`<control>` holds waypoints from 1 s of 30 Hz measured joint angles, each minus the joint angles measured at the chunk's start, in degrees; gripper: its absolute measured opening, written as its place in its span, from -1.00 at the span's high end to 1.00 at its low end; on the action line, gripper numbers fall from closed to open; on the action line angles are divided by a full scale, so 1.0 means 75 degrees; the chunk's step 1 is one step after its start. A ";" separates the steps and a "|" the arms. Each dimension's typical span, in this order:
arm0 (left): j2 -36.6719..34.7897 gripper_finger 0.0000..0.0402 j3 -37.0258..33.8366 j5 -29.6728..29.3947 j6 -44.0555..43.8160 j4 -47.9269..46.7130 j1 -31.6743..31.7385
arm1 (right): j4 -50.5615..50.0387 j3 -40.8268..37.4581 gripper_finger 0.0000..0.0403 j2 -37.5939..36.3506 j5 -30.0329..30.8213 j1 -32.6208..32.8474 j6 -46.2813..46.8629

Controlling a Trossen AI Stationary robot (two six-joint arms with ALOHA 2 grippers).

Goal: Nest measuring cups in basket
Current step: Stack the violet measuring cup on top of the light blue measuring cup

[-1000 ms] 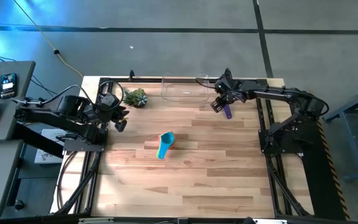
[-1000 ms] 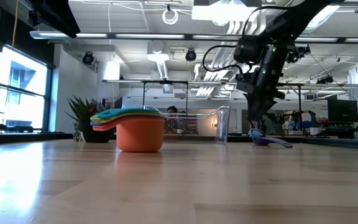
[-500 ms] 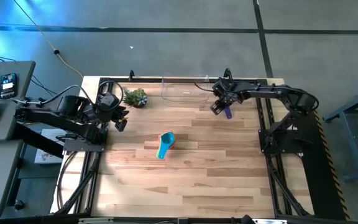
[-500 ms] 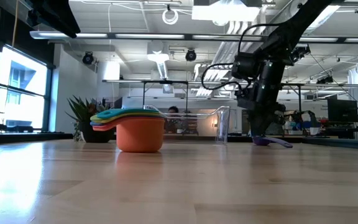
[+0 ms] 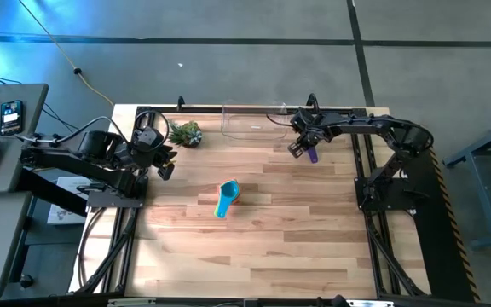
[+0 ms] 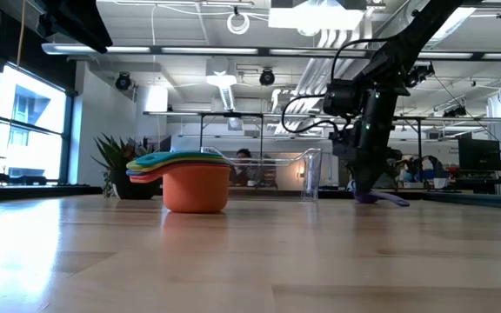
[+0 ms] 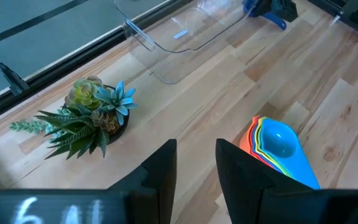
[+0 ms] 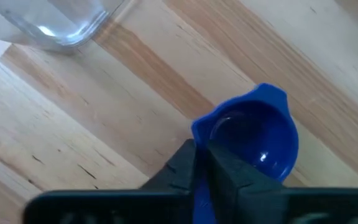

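Observation:
A purple measuring cup (image 5: 313, 154) rests on the table at the far right, to the right of the clear basket (image 5: 252, 124); it shows blue in the right wrist view (image 8: 257, 134). My right gripper (image 5: 300, 147) is down at it and shut on it. The other cups sit nested in a stack (image 5: 227, 198) with its orange bottom cup (image 6: 194, 187) on the table's middle. My left gripper (image 5: 165, 167) is open and empty at the left, above the table, with the stack ahead of it (image 7: 275, 146). My right gripper pinches the purple cup between its two fingers; a blue strip (image 8: 200, 199) shows between them, and the bowl lies beyond the fingertips. The fingers slant down from above. The cup sits on the table (image 6: 379, 198), open side up.
A potted spiky plant (image 5: 186, 134) stands at the far left beside the basket. The basket (image 7: 179, 43) holds no cups. Bare wood lies in front of the stack toward the near edge.
My right gripper has come down onto the purple cup and hardly shifted sideways. The cup stays where it was on the table.

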 joint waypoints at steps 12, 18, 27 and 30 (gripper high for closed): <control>-0.0001 0.48 0.0000 0.0009 0.0011 -0.0017 0.0001 | -0.0805 0.0307 0.99 -0.0017 0.0089 0.0162 0.0767; 0.0001 0.48 0.0000 0.0016 0.0012 -0.0026 -0.0002 | -0.1559 0.0927 0.99 -0.0017 0.0070 0.0647 0.1383; -0.0002 0.48 0.0000 0.0119 0.0015 -0.0264 -0.0002 | -0.3501 0.1764 1.00 -0.0020 0.0315 0.1647 0.3215; -0.0002 0.48 0.0000 0.0128 0.0024 -0.0502 -0.0002 | -0.3686 0.1999 1.00 -0.0023 0.0257 0.2153 0.4040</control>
